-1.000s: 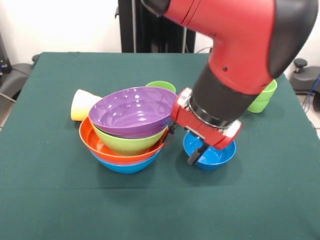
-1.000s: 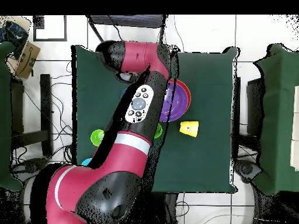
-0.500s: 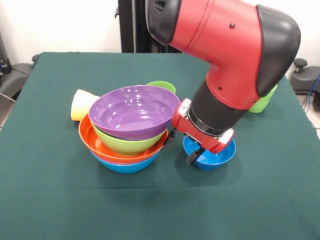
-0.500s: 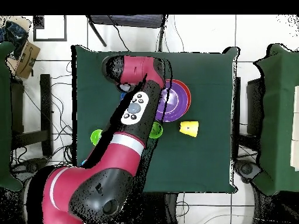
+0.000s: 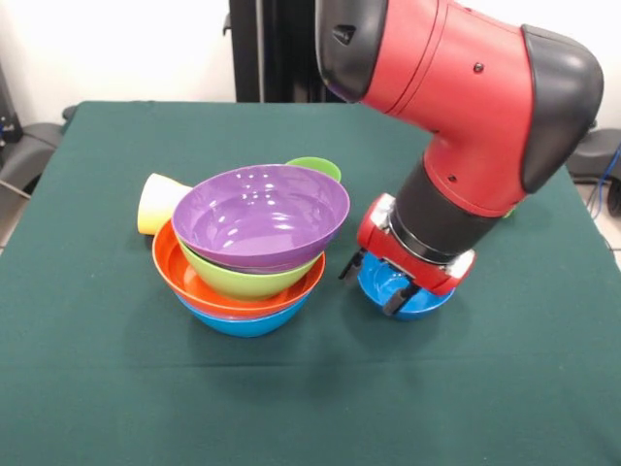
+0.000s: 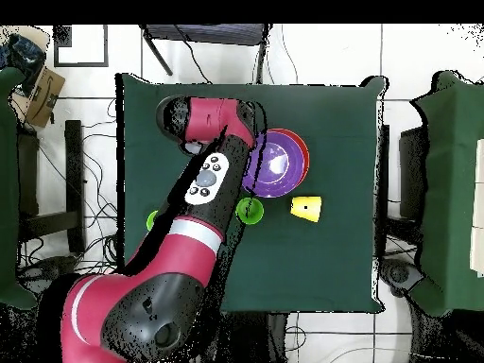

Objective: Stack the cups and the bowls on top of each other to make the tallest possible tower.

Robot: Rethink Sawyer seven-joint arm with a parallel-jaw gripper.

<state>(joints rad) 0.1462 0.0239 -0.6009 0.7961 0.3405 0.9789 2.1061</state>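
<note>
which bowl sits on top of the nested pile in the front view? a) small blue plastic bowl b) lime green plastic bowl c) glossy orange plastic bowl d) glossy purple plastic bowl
d: the glossy purple plastic bowl is uppermost in the pile, resting in the lime green plastic bowl, with the orange plastic bowl and a blue one beneath.

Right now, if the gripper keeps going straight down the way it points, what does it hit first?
Most likely the small blue bowl. The gripper hangs open right over it, fingers spread across its rim, beside the tower. Depth is hard to judge; it may already be near touching.
</note>
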